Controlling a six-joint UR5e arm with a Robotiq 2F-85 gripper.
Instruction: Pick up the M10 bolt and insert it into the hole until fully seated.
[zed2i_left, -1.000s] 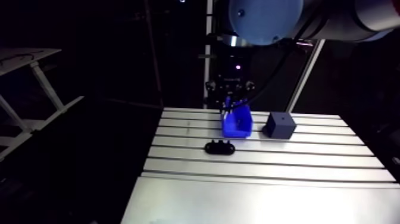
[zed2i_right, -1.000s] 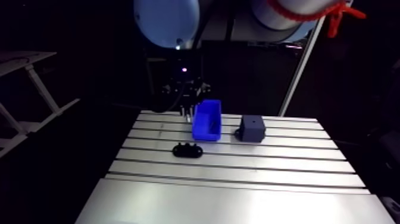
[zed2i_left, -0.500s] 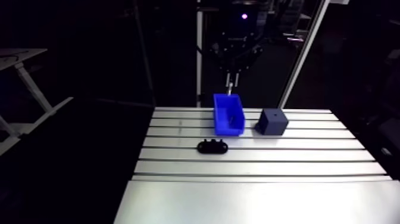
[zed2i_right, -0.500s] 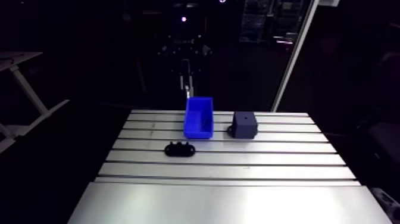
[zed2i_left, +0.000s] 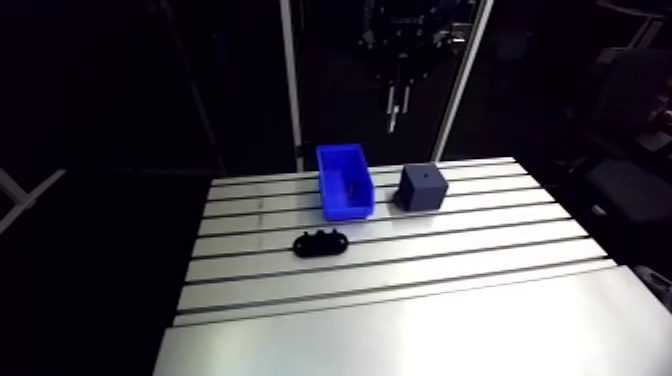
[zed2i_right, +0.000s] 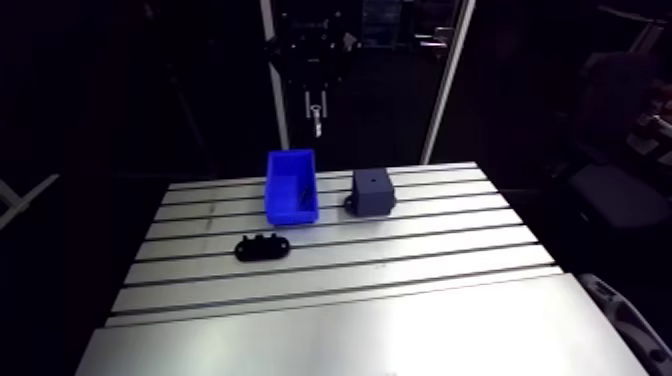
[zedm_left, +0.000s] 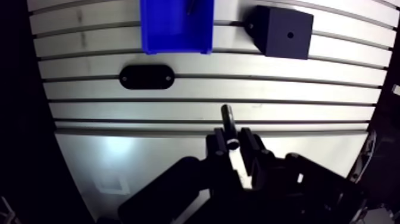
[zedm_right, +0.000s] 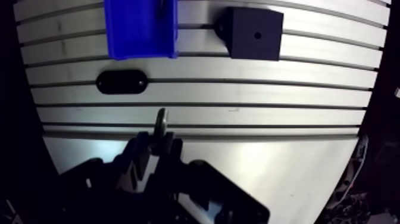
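1. Tool (zedm_left: 233, 145): two dark fingers, clenched on the bolt. It is held well above the tabletop and touches nothing else.
2. Bolt (zedm_left: 227, 121): silvery and slender. One end is gripped between the fingers, and the shank projects past the fingertips. It has not yet been inserted.
3. Block (zedm_left: 280, 43): a dark cube, set on the tabletop ahead of the tool and well apart from it. A small round hole (zedm_left: 290, 35) is seen open in its upper face.
4. Bin (zedm_left: 172, 39): blue and open-topped, placed near the block and likewise ahead of the tool. A small dark item is seen inside but is too small to be identified.
5. Plate (zedm_left: 147, 77): black and oval, laid flat on the tabletop. It is nearer the tool than the bin and apart from both.
6. Tabletop (zedm_left: 297, 89): slotted aluminium, with grooves running across ahead of the tool. The block, bin and plate are carried on it.
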